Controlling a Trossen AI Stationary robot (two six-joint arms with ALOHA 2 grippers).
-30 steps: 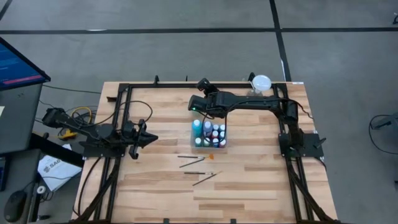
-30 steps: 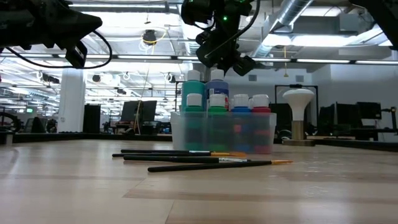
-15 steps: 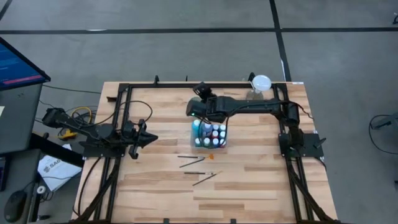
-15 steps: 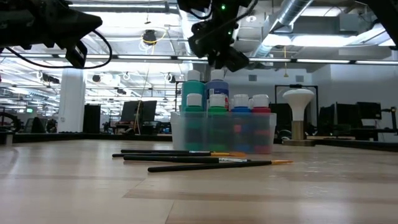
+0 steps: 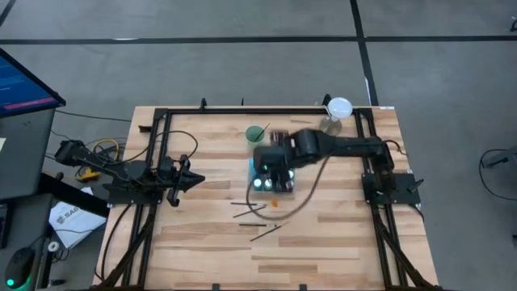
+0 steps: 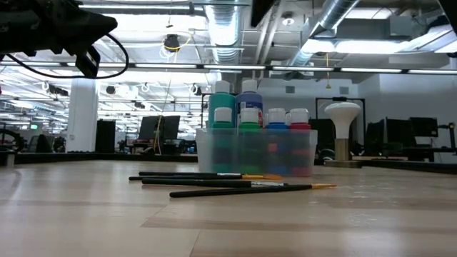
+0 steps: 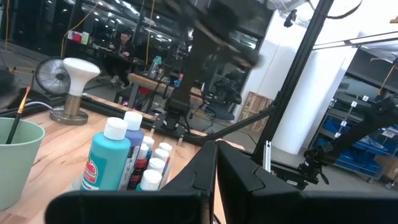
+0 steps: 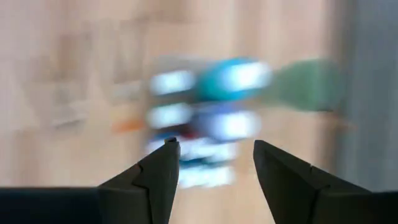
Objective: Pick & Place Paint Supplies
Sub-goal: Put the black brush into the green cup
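Several white-capped paint bottles (image 5: 272,179) stand upright in a clear plastic tray (image 6: 214,153) at the table's middle. They also show in the left wrist view (image 7: 118,163). Four thin paintbrushes (image 6: 214,183) lie flat on the wood nearer than the tray. My right gripper (image 8: 214,149) is open and hangs above the tray, pointing steeply down, with nothing between its fingers. In the high view my right gripper (image 5: 268,164) is a blur over the bottles. My left gripper (image 5: 195,179) is shut and waits left of the tray, well above the table.
A green cup (image 5: 256,134) with a brush standing in it sits on the far side of the tray. A white mushroom-shaped object (image 5: 339,107) stands at the far right corner. Black frame rails (image 5: 161,153) run along the left, far and right sides.
My right gripper has swung from the far side of the tray toward the near edge and now hangs over the bottles. It has risen out of the top of the low view and tipped to point steeply down. This uncovered the green cup. The bottles and brushes have not moved.
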